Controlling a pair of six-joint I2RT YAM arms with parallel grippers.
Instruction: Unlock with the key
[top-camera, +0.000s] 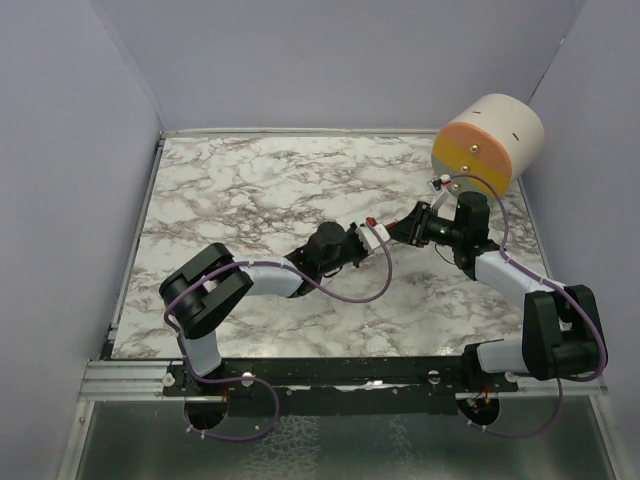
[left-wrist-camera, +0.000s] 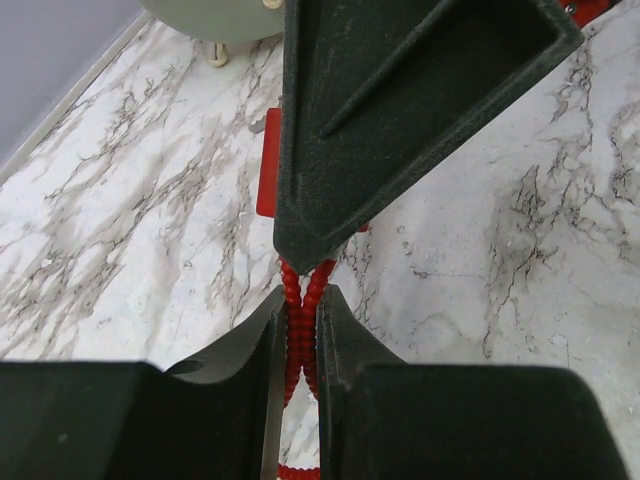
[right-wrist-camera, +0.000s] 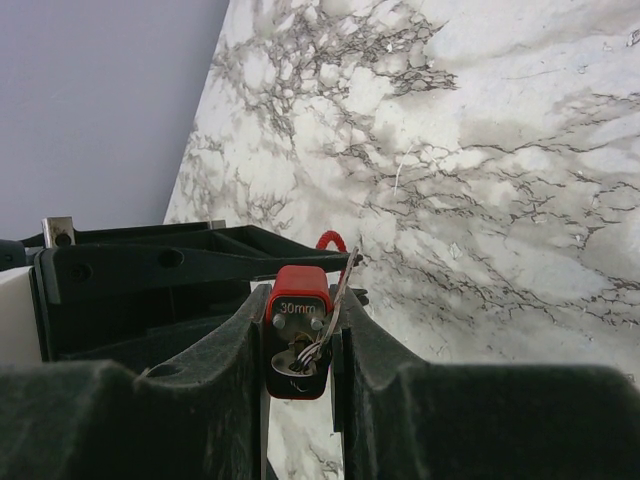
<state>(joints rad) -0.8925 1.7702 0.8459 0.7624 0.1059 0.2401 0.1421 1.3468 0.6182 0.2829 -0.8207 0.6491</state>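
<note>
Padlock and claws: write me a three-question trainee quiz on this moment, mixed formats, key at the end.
1. True or false: the red padlock lies loose on the marble table.
2. Which marking is printed on the padlock's body? A) 30mm B) 50mm C) 20mm
3. Which claw pinches the red ribbed loop?

Key:
1. False. The right claw holds it off the table.
2. A.
3. The left claw.

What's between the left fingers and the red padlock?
Left wrist view: a red ribbed cord, pinched by the left fingers, running behind the right gripper's finger.
</note>
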